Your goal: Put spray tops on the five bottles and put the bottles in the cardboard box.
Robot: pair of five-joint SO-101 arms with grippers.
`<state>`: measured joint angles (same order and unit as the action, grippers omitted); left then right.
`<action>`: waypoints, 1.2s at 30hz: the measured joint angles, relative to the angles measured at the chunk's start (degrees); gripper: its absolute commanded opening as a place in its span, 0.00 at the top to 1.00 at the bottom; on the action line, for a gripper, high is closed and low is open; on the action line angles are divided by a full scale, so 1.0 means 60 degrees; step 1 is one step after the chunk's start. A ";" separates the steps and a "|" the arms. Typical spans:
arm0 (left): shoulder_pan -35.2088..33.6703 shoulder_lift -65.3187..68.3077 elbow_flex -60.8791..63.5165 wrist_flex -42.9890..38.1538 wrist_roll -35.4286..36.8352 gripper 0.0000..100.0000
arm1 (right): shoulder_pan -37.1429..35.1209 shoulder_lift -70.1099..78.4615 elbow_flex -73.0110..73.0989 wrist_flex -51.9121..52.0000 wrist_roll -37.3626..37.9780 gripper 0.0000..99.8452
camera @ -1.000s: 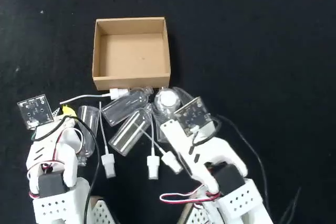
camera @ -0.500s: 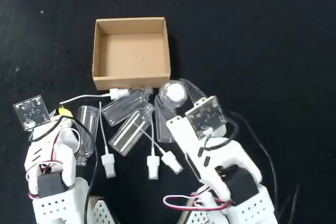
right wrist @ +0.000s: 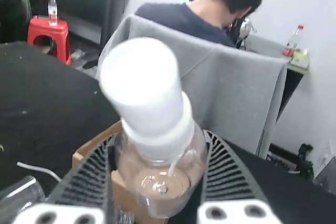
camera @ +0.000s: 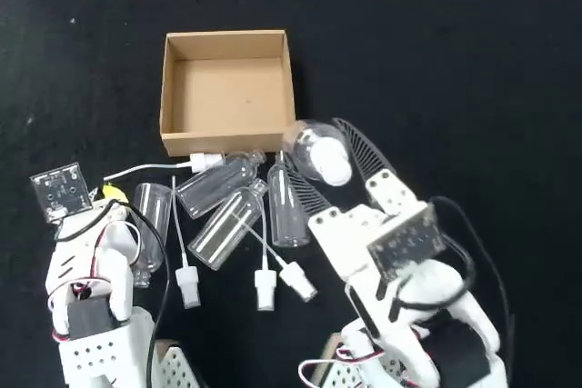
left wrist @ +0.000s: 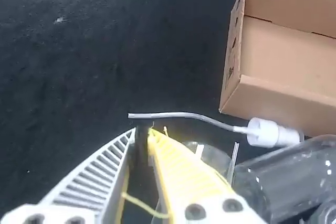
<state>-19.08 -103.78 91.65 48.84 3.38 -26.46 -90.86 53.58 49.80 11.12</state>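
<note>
Bottle [right wrist: 157, 177], clear plastic with a white spray top [right wrist: 144, 85], sits clamped in our right gripper [camera: 309, 150], cardboard box [camera: 227, 143] just beyond; our left gripper [left wrist: 142, 129] is pinched narrow.

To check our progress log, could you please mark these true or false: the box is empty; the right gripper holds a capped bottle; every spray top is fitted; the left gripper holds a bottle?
1. The cardboard box is empty. True.
2. The right gripper holds a bottle with a white top on it, raised above the table. True.
3. Every spray top is fitted. False: loose spray tops lie on the table beside uncapped bottles.
4. The left gripper holds a bottle. False: it is shut with no bottle in it.
</note>
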 measured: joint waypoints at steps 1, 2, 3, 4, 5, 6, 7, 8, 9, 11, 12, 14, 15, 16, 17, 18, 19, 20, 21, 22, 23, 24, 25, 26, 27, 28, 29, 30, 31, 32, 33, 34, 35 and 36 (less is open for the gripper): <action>0.0000 0.0000 0.0000 -0.0015 0.0015 0.97 | 0.0000 -0.0029 -0.0103 0.0000 0.0000 0.95; 0.0000 0.0000 0.0000 -0.0015 0.0000 0.97 | 0.0000 -0.0044 -0.0205 0.0000 0.0000 0.95; 0.0000 0.0000 0.0000 -0.0029 -0.0015 0.97 | 0.0000 0.0000 -0.0337 0.0000 0.0000 0.95; 0.0000 0.0000 0.0000 -0.0059 -0.0015 0.97 | 0.0000 0.0132 -0.0498 0.0000 0.0000 0.95; 0.0000 0.0000 0.0000 -0.0059 -0.0015 0.97 | 0.0000 0.0322 -0.0689 0.0000 0.0000 0.95; 0.0000 0.0000 0.0000 -0.0059 -0.0015 0.97 | 0.0000 0.0586 -0.0879 0.0000 0.0000 0.95; 0.0000 0.0000 0.0000 -0.0059 -0.0015 0.97 | 0.0000 0.0894 -0.1099 0.0000 0.0000 0.95; 0.0000 0.0000 0.0000 -0.0059 -0.0015 0.97 | 0.0000 0.1216 -0.1333 0.0000 0.0000 0.95; 0.0000 0.0000 0.0000 -0.0059 -0.0015 0.97 | 0.0000 0.1553 -0.1553 0.0000 0.0000 0.95; 0.0000 0.0000 0.0000 -0.0059 -0.0015 0.97 | 0.0000 0.2212 -0.1949 0.0000 0.0000 0.95; 0.0000 0.0000 0.0000 -0.0059 -0.0015 0.97 | 0.0000 0.2564 -0.2154 0.0000 0.0000 0.95; 0.0000 0.0000 0.0000 -0.0059 -0.0015 0.97 | 0.0000 0.3165 -0.2491 0.0000 0.0000 0.95; 0.0000 0.0000 0.0000 -0.0059 -0.0015 0.97 | 0.0000 0.3473 -0.2667 0.0000 0.0000 0.95; 0.0000 0.0000 0.0000 -0.0059 -0.0015 0.97 | 0.0000 0.3810 -0.2842 0.0000 0.0000 0.95; 0.0000 0.0000 0.0000 -0.0059 -0.0015 0.97 | 0.0000 0.4161 -0.3033 0.0000 0.0000 0.95; 0.0000 0.0000 0.0000 -0.0059 -0.0015 0.97 | 0.0000 0.4454 -0.3179 0.0000 0.0000 0.95; 0.0000 0.0000 0.0000 -0.0059 -0.0015 0.97 | 0.0015 0.4733 -0.3341 0.0000 0.0000 0.95; 0.0000 0.0000 0.0000 -0.0059 -0.0015 0.97 | 0.0015 0.5026 -0.3516 0.0000 0.0000 0.95; 0.0000 0.0000 0.0000 -0.0059 -0.0015 0.97 | 0.0015 0.5333 -0.3678 0.0000 0.0000 0.95; 0.0000 0.0000 0.0000 -0.0059 -0.0015 0.97 | 0.0015 0.5656 -0.3868 0.0000 0.0000 0.95; 0.0000 0.0000 0.0000 -0.0059 -0.0015 0.97 | 0.0015 0.5978 -0.4029 0.0000 0.0000 0.95; 0.0000 0.0000 0.0000 -0.0059 -0.0015 0.97 | 0.0015 0.6286 -0.4205 0.0000 0.0000 0.95; 0.0000 0.0000 0.0000 -0.0059 -0.0015 0.97 | 0.0015 0.6579 -0.4352 0.0000 0.0000 0.95; 0.0000 0.0000 0.0000 -0.0059 -0.0015 0.97 | 0.0015 0.6886 -0.4542 0.0000 0.0000 0.95; 0.0000 0.0000 0.0000 -0.0059 -0.0015 0.97 | 0.0015 0.7165 -0.4703 0.0000 0.0000 0.95; 0.0000 0.0000 0.0000 -0.0059 -0.0015 0.97 | 0.0015 0.7443 -0.4864 0.0000 0.0000 0.95; 0.0000 0.0000 0.0000 -0.0059 -0.0015 0.97 | 0.0015 0.7722 -0.5011 0.0000 0.0000 0.95; 0.0000 0.0000 0.0000 -0.0059 -0.0015 0.97 | 0.0015 0.8015 -0.5187 0.0000 0.0000 0.95; 0.0000 0.0000 0.0000 -0.0059 -0.0015 0.97 | 0.0015 0.8293 -0.5363 0.0000 0.0000 0.95; 0.0000 0.0000 0.0000 -0.0059 -0.0015 0.97 | 0.0015 0.8586 -0.5538 0.0000 -0.0029 0.95; 0.0000 0.0000 0.0000 -0.0059 -0.0015 0.97 | 0.0015 0.8894 -0.5744 0.0000 -0.0132 0.95; 0.0000 0.0000 0.0000 -0.0059 -0.0015 0.97 | 0.0015 0.9172 -0.5934 0.0000 -0.0234 0.95; 0.0000 0.0000 0.0000 -0.0059 -0.0015 0.97 | 0.0015 0.9451 -0.6110 0.0000 -0.0337 0.95; 0.0000 0.0000 0.0000 -0.0059 -0.0015 0.97 | 0.0015 0.9758 -0.6315 0.0000 -0.0410 0.95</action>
<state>-19.08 -103.78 91.65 48.48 3.30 -26.37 -32.31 15.69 49.80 8.66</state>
